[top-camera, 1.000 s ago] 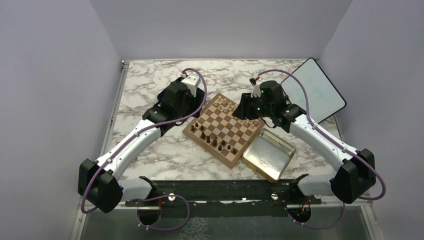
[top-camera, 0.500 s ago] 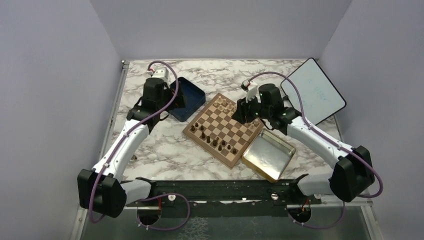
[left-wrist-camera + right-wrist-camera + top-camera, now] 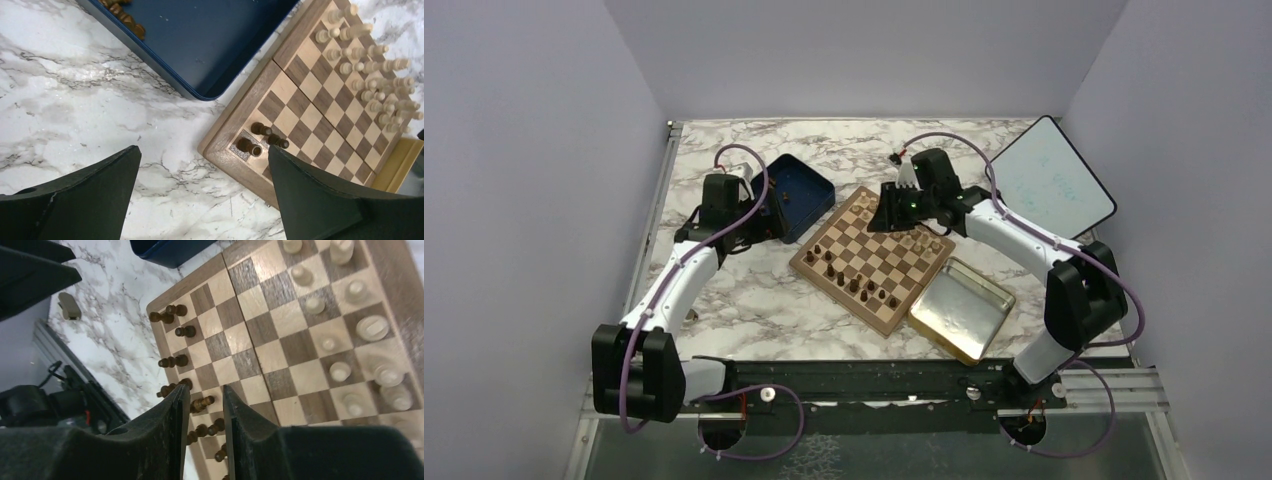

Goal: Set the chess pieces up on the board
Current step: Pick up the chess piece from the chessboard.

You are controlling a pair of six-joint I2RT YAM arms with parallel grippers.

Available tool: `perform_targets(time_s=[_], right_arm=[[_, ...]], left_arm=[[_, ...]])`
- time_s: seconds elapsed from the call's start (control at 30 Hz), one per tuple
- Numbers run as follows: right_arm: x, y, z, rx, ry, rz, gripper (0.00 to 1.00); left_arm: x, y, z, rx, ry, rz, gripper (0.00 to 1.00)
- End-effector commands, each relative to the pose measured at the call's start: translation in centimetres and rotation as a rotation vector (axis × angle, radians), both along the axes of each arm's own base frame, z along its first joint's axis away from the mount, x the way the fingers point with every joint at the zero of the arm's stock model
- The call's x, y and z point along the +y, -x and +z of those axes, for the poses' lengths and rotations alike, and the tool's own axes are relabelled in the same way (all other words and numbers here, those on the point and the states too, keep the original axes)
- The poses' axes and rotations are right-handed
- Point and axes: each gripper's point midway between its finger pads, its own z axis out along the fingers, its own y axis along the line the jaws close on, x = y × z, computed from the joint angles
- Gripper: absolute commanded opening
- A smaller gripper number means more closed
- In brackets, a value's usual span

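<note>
The board (image 3: 874, 262) lies mid-table, turned diagonally. Dark brown chess pieces (image 3: 852, 281) stand along its near-left edge; they also show in the left wrist view (image 3: 262, 138) and the right wrist view (image 3: 174, 335). More dark pieces (image 3: 122, 14) lie in the blue box (image 3: 796, 194). Pale pieces (image 3: 340, 371) fill the far-right side. My left gripper (image 3: 203, 151) is wide open and empty above the marble between the box and the board's left corner. My right gripper (image 3: 205, 388) hovers over the board, jaws a narrow gap apart, holding nothing.
A gold-rimmed metal tray (image 3: 962, 308) sits against the board's near-right edge. A small whiteboard (image 3: 1054, 180) leans at the far right. The blue box (image 3: 225, 40) lies just left of the board. Walls close in the table on three sides.
My left arm has pulled back left and toward the near side, uncovering the blue box. My right arm has swung left over the board's far corner.
</note>
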Motion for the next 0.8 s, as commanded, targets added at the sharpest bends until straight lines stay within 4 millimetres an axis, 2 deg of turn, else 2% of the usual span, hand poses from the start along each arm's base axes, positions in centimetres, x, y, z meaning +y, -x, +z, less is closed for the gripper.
perform_targets(time_s=[0.0,0.1,0.2,0.3,0.5,0.63,0.77], right_arm=[[0.6,2.4,-1.0,0.222,-0.069,-0.098,0.36],[0.8,3.1,-2.2,0.271,-0.033,-0.092,0.37],[1.2,3.5,-3.2,0.217,0.037,-0.011,0.4],[1.5,2.7,-3.7,0.034,0.084,0.143,0.42],[2.1,1.7,-2.4,-0.4,0.138,0.551,0.42],[2.7,2.4,-3.0,-0.602,0.142,0.794,0.39],[3.4,4.1,-3.5,-0.664,0.083,1.017,0.37]], left_arm=[[-1.2,0.4,1.7,-0.068,0.019,-0.121,0.99],[-0.7,1.0,1.8,-0.057,-0.014,-0.124,0.99],[0.3,1.7,1.0,-0.035,-0.064,-0.1,0.99],[0.3,2.0,1.1,-0.045,-0.065,-0.104,0.99],[0.6,2.0,1.6,-0.06,-0.065,-0.078,0.99],[1.0,2.0,1.9,-0.072,-0.072,-0.05,0.99],[1.3,2.0,1.9,-0.072,-0.079,-0.034,0.99]])
